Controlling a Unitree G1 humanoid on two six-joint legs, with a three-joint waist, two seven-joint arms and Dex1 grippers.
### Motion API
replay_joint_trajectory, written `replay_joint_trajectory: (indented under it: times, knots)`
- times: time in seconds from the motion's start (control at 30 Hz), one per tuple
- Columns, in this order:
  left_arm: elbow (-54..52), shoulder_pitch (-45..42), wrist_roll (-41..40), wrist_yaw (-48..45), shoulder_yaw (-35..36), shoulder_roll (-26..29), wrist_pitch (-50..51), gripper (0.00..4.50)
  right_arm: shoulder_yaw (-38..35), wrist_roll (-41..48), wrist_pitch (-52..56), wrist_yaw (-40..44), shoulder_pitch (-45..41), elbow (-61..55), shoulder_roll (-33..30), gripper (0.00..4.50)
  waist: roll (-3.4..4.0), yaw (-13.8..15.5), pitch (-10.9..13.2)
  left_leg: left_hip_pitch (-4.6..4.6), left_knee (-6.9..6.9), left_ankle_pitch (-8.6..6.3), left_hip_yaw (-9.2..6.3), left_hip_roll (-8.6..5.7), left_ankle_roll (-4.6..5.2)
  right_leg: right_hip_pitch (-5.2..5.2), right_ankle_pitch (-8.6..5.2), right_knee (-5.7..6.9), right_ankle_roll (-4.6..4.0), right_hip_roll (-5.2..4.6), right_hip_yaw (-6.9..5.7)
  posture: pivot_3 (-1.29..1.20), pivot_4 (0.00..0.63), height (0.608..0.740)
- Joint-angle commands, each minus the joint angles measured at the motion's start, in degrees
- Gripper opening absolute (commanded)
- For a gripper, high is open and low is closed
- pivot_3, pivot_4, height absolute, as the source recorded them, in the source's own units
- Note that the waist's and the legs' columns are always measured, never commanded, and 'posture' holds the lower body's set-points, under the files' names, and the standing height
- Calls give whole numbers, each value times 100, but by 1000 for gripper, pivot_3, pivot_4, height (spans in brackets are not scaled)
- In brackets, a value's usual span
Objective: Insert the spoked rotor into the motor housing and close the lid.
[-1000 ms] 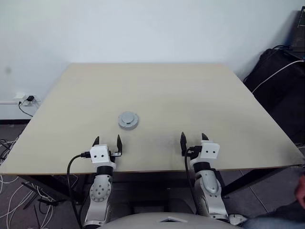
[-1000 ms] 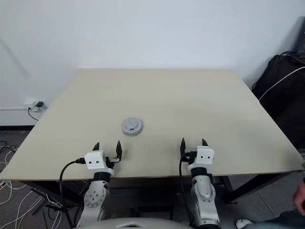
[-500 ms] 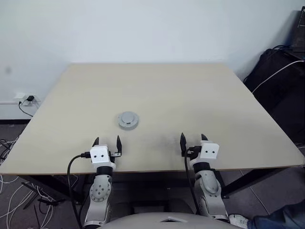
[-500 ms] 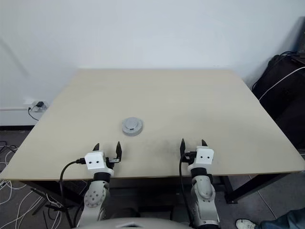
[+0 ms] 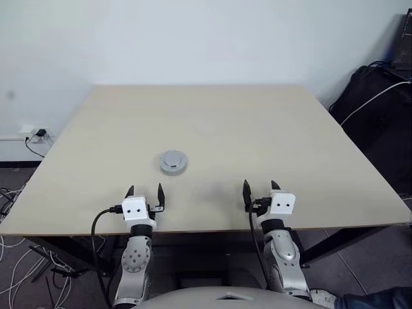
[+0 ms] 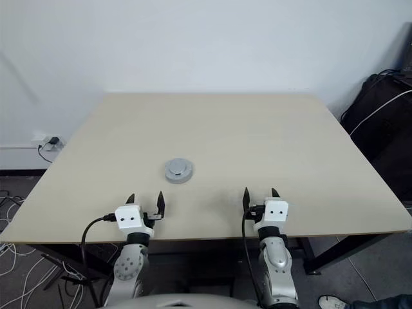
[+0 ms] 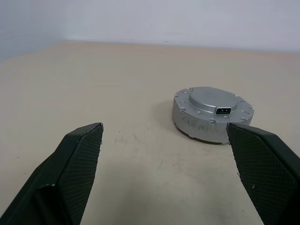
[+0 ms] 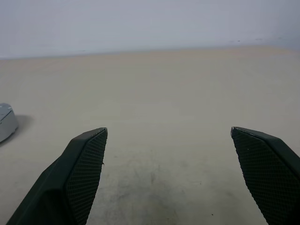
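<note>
A small round grey lid [image 5: 173,162] lies on the beige table [image 5: 257,129], plain face with raised centre upward; in the left wrist view the lid [image 7: 213,114] shows a small port in its raised centre. Whether the motor housing sits under it I cannot tell. The spoked rotor is hidden. My left gripper [image 5: 145,191] hovers open near the table's front edge, just short of the lid and slightly left of it, nothing between its fingers. My right gripper [image 5: 260,187] is open too, well to the lid's right, over bare table.
A black bag [image 5: 380,109] with a white cable leans by the table's right side. Loose cables are on the floor and a socket is on the wall at the left. A person's blue-clad leg [image 5: 376,299] shows at the lower right corner.
The person at the lower right has drawn back, and the hand seen there earlier is gone. Both grippers and the lid have stayed still.
</note>
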Motion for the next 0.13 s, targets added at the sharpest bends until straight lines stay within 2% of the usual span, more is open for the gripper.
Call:
replay_joint_trajectory:
  times: [0.03,0.13]
  knots:
    - [-3,-54,38,7,-29,-56,-41,4453,28,-29,-36,7,-115,-129,-12,4500,0,0,0,0,0,0,0,0,0,0,0,0,0,0,0,0,0,740]
    - [10,-61,37,8,-22,-72,-43,4453,34,-50,-20,7,-131,-125,-25,4500,0,0,0,0,0,0,0,0,0,0,0,0,0,0,0,0,0,740]
